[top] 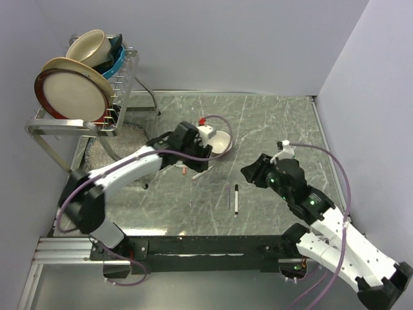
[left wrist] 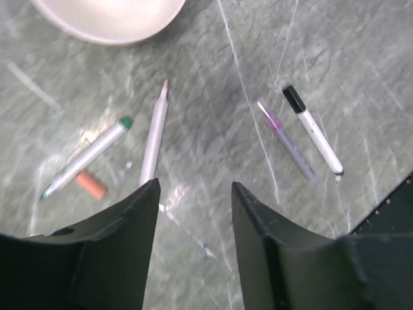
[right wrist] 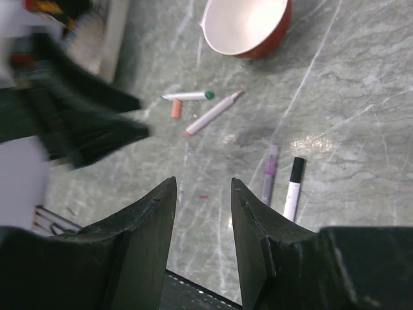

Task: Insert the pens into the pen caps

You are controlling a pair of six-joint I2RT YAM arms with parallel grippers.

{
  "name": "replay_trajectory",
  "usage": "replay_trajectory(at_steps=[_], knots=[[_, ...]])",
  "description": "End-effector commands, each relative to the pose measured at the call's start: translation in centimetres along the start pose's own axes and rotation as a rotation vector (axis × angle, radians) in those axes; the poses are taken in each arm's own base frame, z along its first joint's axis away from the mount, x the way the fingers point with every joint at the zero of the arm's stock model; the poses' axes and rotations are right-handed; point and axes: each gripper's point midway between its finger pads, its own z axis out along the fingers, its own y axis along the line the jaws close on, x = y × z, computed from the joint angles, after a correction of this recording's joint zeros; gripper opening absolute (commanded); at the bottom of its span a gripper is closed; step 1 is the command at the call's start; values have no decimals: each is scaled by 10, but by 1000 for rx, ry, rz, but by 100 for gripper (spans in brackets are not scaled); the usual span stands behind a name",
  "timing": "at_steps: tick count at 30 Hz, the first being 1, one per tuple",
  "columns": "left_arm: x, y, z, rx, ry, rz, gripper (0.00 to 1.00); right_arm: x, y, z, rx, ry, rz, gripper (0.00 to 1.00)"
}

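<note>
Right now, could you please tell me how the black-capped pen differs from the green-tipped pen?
The black-capped pen has a broad black cap on one end; the green-tipped pen shows only a small green end. The black-capped pen lies beside a purple pen, the green-tipped pen beside a loose orange-red cap. Both have slim pale barrels and lie flat on the table.

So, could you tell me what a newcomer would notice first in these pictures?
The dish rack crowded with plates stands far left. In the middle, pens lie scattered near a bowl, a loose cap beside one. The left claw and right claw hang open nearby.
</note>
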Motion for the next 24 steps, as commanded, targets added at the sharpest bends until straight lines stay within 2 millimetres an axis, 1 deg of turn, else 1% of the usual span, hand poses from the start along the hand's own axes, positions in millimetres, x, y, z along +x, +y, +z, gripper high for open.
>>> replay_trajectory(at_steps=[1,3,4,9,10,12,14,15,16,19,24], knots=[[-13,1,33,-23,25,58,50,-17,6,-14,-47,-99,74,47],[-12,-2,44,-25,36,78,50,-19,4,-18,-39,-108,74,47],[-6,1,53,-35,57,84,50,-21,4,-21,-39,-117,73,47],[-3,8,75,-77,65,116,52,-24,-1,-29,-22,-133,69,47],[2,10,80,-82,77,130,53,-27,0,-32,-25,-147,71,47],[3,14,86,-102,79,152,52,-30,-2,-36,-16,-157,71,47],[7,19,93,-114,94,176,51,-34,-1,-42,-22,-179,74,47],[6,20,94,-119,93,182,51,-35,-3,-44,-17,-184,76,47],[10,22,98,-118,105,192,51,-36,-2,-48,-28,-195,83,46],[13,24,107,-119,120,197,51,-40,-3,-55,-37,-221,102,46],[18,25,116,-121,131,183,50,-40,-5,-60,-40,-229,110,46]])
